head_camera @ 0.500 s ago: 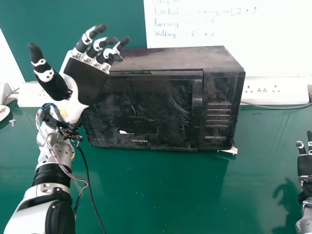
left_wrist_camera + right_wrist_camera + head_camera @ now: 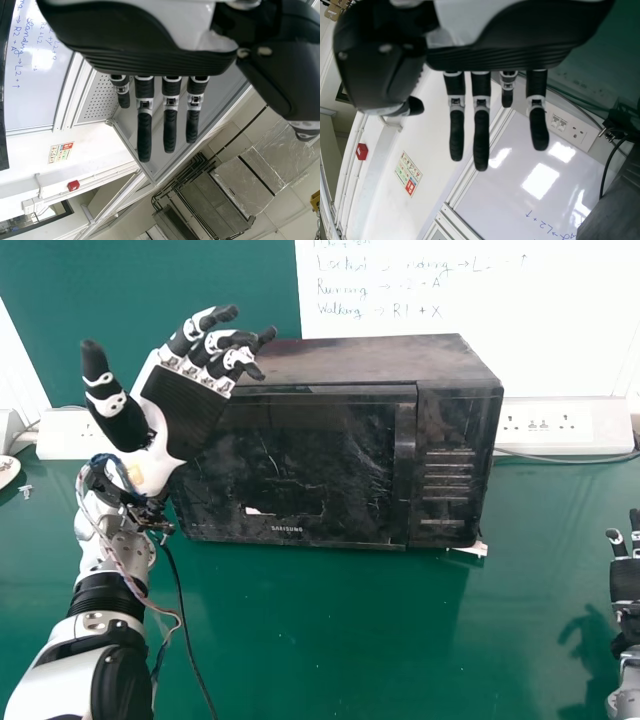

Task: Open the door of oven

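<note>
The left arm rises from the lower left of the frame, its hand (image 2: 186,408) upright in the upper left, fingers loosely extended and holding nothing (thumb apart, pointing up). The oven (image 2: 300,465) stands mid-frame on the green desk (image 2: 330,640), door shut. The right hand (image 2: 627,580) is at the right edge, relaxed and ungrasping. Since the earlier frame, the left hand has shifted slightly down and rightward.

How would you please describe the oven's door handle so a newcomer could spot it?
On the green table stands a black oven. In the head view, its handle is the upright bar at the right edge of the door. Unlike the striped panel beside it, it is narrow and plain.
</note>
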Robot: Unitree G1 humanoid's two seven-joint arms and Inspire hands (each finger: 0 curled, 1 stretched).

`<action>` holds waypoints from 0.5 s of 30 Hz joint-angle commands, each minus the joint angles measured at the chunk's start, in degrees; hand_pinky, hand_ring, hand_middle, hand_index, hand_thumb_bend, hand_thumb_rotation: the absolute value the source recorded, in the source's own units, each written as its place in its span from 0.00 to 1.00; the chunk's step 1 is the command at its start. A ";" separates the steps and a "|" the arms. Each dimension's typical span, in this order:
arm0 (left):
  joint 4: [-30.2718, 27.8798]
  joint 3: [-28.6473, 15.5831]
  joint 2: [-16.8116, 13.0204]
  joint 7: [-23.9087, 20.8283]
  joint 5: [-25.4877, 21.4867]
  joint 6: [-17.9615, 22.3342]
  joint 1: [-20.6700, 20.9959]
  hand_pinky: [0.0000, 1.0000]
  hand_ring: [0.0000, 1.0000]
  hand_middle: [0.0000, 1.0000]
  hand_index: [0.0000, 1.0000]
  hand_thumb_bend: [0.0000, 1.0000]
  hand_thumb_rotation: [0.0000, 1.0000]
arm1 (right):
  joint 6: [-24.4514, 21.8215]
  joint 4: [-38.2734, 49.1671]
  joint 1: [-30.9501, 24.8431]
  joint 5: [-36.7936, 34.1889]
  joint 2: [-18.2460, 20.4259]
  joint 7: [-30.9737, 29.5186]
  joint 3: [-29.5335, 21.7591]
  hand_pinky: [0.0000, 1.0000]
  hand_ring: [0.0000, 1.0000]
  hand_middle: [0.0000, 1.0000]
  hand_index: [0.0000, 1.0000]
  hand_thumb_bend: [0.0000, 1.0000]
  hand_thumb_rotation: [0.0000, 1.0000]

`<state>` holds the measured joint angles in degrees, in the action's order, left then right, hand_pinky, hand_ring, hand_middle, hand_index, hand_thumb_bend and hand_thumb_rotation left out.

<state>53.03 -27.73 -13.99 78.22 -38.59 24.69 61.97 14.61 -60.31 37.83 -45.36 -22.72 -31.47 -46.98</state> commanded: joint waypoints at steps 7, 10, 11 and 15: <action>0.59 0.28 -0.74 0.39 0.29 0.29 1.20 0.25 0.31 0.40 0.50 0.50 0.10 | 0.35 -0.41 0.25 0.13 -0.13 -0.43 -0.01 0.45 0.57 0.73 0.79 1.00 0.93; 0.65 0.28 -0.75 0.39 0.30 0.30 1.24 0.25 0.31 0.40 0.50 0.50 0.10 | 0.35 -0.42 0.28 0.14 -0.14 -0.41 0.00 0.45 0.57 0.73 0.79 1.00 0.93; 0.65 0.28 -0.75 0.39 0.30 0.30 1.24 0.25 0.31 0.40 0.50 0.50 0.10 | 0.35 -0.42 0.28 0.14 -0.14 -0.41 0.00 0.45 0.57 0.73 0.79 1.00 0.93; 0.67 0.27 -0.75 0.40 0.30 0.31 1.25 0.25 0.31 0.40 0.50 0.50 0.10 | 0.35 -0.42 0.28 0.14 -0.14 -0.41 0.00 0.45 0.57 0.73 0.79 1.00 0.93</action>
<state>53.15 -27.74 -13.99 78.36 -38.58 24.76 62.08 14.62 -60.31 37.83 -45.36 -22.72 -31.47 -46.98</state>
